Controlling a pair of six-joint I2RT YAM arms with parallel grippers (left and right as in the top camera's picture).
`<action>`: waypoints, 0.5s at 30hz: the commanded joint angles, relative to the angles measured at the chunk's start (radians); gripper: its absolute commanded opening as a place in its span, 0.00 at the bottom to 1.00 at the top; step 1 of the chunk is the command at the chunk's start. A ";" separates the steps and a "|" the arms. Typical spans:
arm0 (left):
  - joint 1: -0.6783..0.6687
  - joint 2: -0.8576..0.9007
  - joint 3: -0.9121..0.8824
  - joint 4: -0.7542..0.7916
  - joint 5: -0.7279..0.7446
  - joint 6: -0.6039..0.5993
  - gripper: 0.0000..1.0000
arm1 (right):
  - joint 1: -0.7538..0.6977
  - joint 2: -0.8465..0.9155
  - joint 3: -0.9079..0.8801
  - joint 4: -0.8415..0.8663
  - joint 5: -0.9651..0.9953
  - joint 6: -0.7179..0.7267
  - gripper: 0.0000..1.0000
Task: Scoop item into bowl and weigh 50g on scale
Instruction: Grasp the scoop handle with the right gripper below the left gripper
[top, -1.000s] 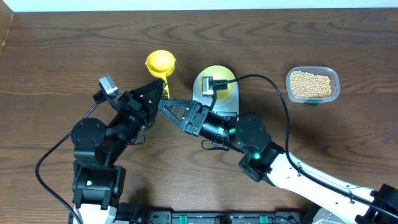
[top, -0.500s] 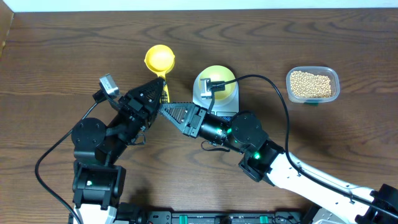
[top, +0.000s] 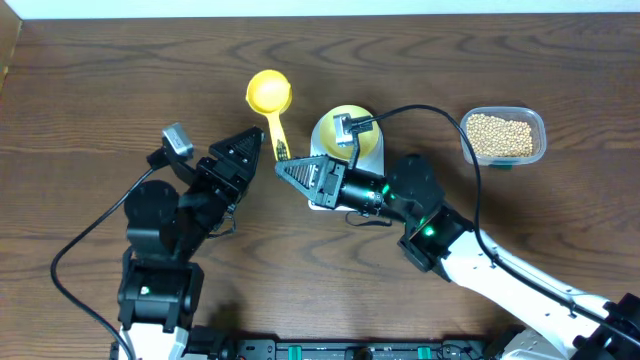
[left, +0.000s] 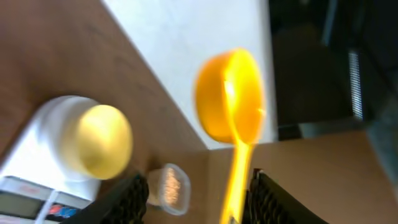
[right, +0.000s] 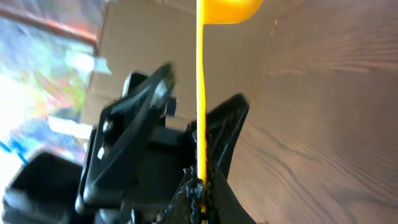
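Observation:
A bright yellow scoop (top: 268, 92) hangs over the table, bowl end away from me, handle running down to my right gripper (top: 283, 165), which is shut on the handle's end (right: 200, 186). My left gripper (top: 258, 150) stands open beside the handle; the handle (left: 239, 180) passes close to its right-hand finger (left: 273, 199). The pale yellow bowl (top: 345, 128) sits on the white scale (top: 340, 170), just right of both grippers. The beans fill a clear tub (top: 503, 136) at the far right. The bowl (left: 102, 140) looks empty.
The scale's display and buttons (left: 31, 202) face the near edge. Both arms crowd the middle of the brown wooden table (top: 450, 60). A cable (top: 440, 130) arcs from the right wrist camera over the space between bowl and tub.
My left gripper has opened and let go of the scoop's handle. The right gripper, shut on the handle, has carried the scoop a little to the right.

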 joint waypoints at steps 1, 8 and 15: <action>-0.004 0.031 0.001 -0.010 -0.048 0.047 0.54 | -0.013 -0.007 0.019 -0.072 -0.126 -0.156 0.02; -0.004 0.058 0.001 -0.013 -0.052 0.066 0.50 | -0.013 -0.012 0.019 -0.280 -0.127 -0.415 0.01; -0.004 0.060 0.001 -0.130 -0.152 0.081 0.47 | -0.012 -0.087 0.019 -0.435 -0.060 -0.586 0.01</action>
